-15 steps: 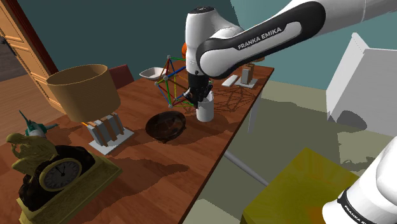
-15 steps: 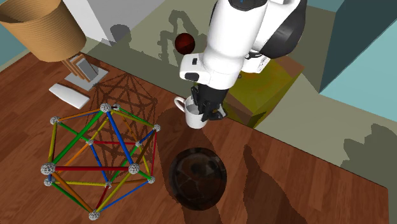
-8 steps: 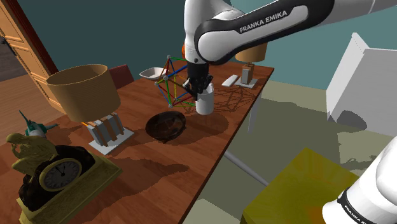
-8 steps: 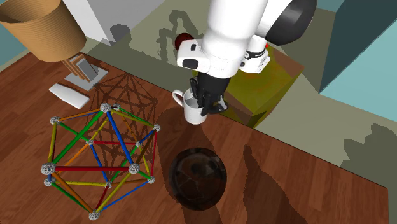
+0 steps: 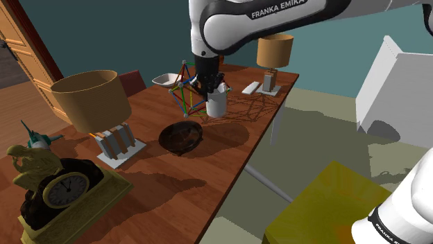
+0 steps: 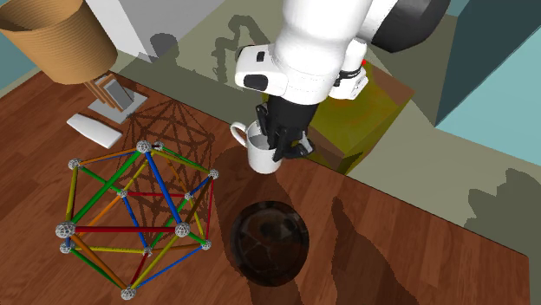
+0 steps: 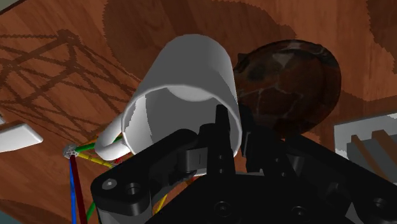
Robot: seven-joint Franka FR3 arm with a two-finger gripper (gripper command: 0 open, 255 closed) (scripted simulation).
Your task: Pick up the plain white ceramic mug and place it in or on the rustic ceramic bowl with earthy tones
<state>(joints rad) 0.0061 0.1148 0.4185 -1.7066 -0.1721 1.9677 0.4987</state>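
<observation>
The plain white mug (image 5: pixel 216 104) (image 6: pixel 261 153) (image 7: pixel 184 89) hangs above the wooden table (image 5: pixel 229 149), clear of its top. My black gripper (image 5: pixel 210 86) (image 6: pixel 282 143) (image 7: pixel 232 137) is shut on the mug's rim, one finger inside and one outside. The mug's handle (image 6: pixel 236 132) points toward the second exterior view's left. A dark brown mottled bowl (image 5: pixel 181 136) (image 6: pixel 270 241) (image 7: pixel 286 83) rests on the table, beyond and below the mug as the wrist camera sees it.
A coloured rod-and-ball frame (image 5: pixel 186 90) (image 6: pixel 134 212) stands close beside the mug. A lamp with tan shade (image 5: pixel 91 100), a gold clock (image 5: pixel 62 190), a small white dish (image 5: pixel 166 80) and a second lamp (image 5: pixel 272 55) share the table. A yellow box (image 5: pixel 326 204) sits on the floor.
The arm has risen and carried the mug up off the table and a little toward the shoulder view's left. The bowl has not moved.
</observation>
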